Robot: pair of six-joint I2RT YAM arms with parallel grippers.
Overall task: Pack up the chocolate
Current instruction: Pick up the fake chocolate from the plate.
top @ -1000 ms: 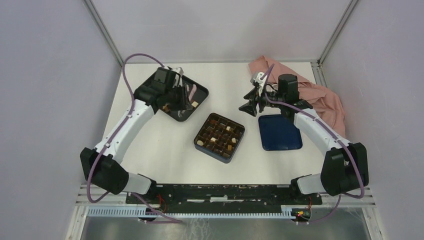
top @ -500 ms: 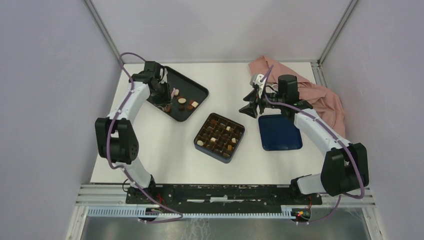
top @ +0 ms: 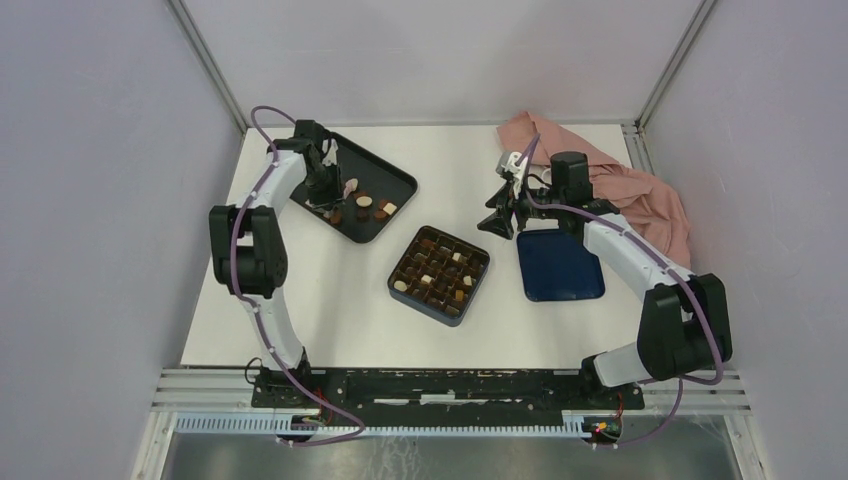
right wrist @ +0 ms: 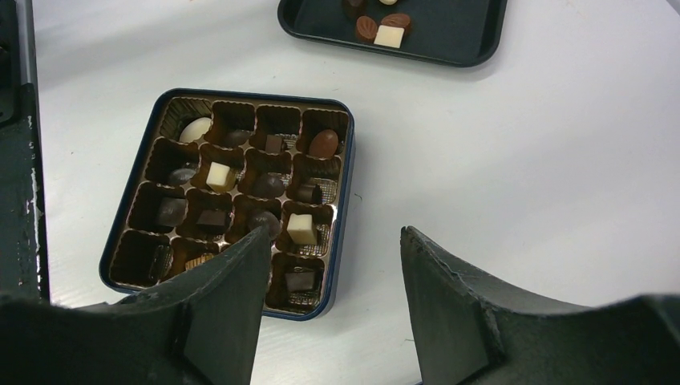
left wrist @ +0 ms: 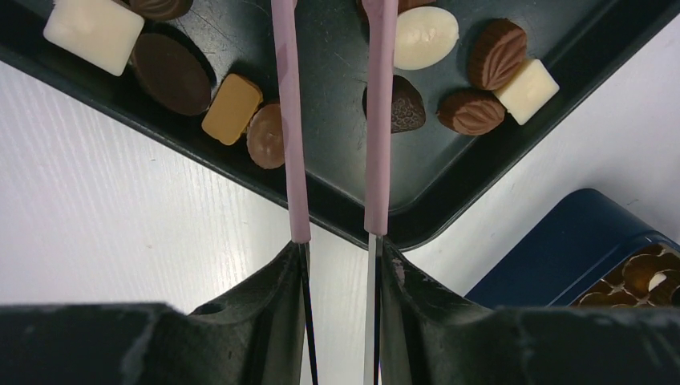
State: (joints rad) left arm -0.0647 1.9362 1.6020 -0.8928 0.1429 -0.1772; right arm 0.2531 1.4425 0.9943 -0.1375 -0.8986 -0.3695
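Chocolate (left wrist: 471, 111) pieces, brown, caramel and cream, lie loose in the black rectangular tray (left wrist: 337, 160) either side of my left gripper (left wrist: 331, 24). Its pink fingers (left wrist: 289, 120) stand slightly apart, and I see nothing between them. That arm has just folded back to the tray's corner, so I judge another pick is coming. My right gripper (right wrist: 333, 241) has not moved, jaws wide, with the part-filled dark blue gridded box (right wrist: 346, 200) just beyond its jaws.

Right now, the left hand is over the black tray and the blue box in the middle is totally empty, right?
Not quite. The left hand is over the black tray, but the blue box isn't empty. The right wrist view shows chocolates sitting in many of its little pockets.
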